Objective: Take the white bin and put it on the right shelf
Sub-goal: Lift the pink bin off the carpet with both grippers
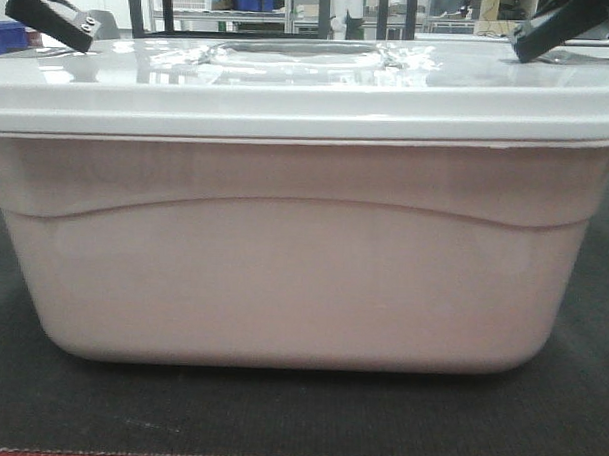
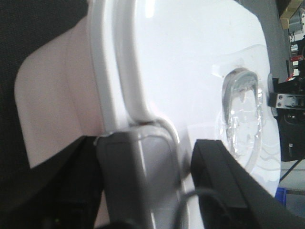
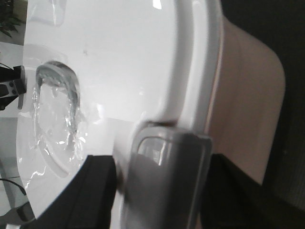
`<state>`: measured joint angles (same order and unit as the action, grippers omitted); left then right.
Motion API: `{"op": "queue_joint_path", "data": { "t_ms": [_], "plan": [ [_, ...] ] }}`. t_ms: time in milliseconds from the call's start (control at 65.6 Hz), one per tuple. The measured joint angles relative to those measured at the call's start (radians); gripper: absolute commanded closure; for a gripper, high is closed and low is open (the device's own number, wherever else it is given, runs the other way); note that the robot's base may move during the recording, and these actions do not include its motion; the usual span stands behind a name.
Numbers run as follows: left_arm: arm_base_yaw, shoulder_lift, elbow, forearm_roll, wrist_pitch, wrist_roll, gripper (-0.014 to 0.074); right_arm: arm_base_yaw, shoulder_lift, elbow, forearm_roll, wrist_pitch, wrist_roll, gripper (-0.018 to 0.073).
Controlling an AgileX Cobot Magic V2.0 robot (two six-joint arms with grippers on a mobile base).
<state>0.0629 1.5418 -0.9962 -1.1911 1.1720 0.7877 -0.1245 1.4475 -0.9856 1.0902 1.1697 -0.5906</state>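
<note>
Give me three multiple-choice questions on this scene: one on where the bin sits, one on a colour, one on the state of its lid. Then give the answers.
1. Where does the white bin stand?
A. on a dark mat
B. on a steel shelf
C. on the floor

2. What colour is the latch between the fingers of the left gripper?
A. red
B. grey
C. blue

3. The bin's lid is:
A. lying beside the bin
B. missing
C. seated on the bin

Answers:
1 A: the mat spreads under and in front of the bin.
2 B: the left wrist view shows a grey latch between the dark fingers.
3 C: the lid's rim runs along the bin's whole top edge.
</note>
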Motion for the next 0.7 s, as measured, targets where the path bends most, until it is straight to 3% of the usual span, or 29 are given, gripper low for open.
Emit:
{"op": "queue_joint_path", "data": {
  "t_ms": [701],
  "plan": [
    [0.0, -0.27, 0.012, 0.059, -0.032, 0.047, 0.0333, 0.0, -0.204, 0.002, -0.002, 0.003, -0.151, 0.0191]
  ]
}}
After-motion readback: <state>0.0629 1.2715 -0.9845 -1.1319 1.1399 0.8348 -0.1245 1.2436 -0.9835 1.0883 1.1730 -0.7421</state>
